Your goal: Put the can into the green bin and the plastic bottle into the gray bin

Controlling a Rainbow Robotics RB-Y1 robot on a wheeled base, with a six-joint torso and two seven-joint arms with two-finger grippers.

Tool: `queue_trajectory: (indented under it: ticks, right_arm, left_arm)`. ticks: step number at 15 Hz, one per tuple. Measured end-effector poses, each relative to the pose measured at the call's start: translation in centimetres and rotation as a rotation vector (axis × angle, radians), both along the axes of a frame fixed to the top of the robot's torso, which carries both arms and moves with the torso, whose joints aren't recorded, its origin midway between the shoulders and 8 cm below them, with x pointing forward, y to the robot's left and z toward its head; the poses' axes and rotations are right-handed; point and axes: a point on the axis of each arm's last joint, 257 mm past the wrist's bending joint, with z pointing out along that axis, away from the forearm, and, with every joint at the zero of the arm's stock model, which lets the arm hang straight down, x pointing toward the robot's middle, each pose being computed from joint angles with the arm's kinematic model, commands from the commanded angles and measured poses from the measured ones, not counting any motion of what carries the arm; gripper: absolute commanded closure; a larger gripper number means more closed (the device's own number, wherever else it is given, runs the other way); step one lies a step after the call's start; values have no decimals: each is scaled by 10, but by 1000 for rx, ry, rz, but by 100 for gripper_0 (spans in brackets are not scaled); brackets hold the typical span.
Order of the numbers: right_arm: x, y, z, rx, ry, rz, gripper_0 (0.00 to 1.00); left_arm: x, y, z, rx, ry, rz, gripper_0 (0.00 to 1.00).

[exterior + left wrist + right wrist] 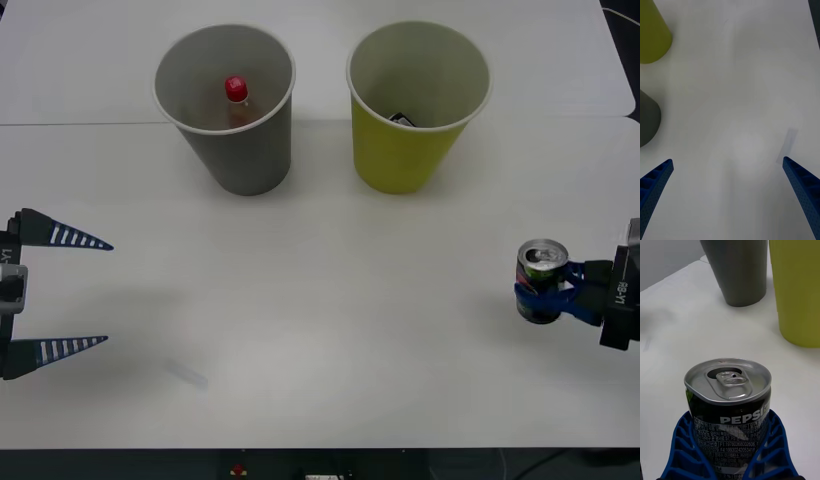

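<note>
Right gripper [556, 292] at the table's [320, 320] right edge, fingers clamped around the upright can [541, 281]. Plastic bottle [237, 100] stands inside the gray bin [245, 150], near the far edge; green bin [405, 150] just beside it. Left gripper [75, 292] at the left edge, fingers spread wide, holding nothing
</note>
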Motion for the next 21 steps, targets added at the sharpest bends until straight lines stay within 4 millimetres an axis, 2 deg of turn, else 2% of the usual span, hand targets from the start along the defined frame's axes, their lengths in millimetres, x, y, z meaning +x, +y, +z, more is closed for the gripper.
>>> queue_trajectory:
  ticks: [7,13,17,21]
  right_arm:
    - [8,17,54,-5,126,-147,100]
    - [20,25,99,-53,156,-197,100]
    - [33,29,134,-88,115,-200,100]
    - [60,35,160,-148,63,-179,100]
  left_arm:
    - [0,0,0,0,0,0,0]
    - [0,0,0,0,0,0,0]
    - [0,0,0,0,0,0,0]
    - [0,0,0,0,0,0,0]
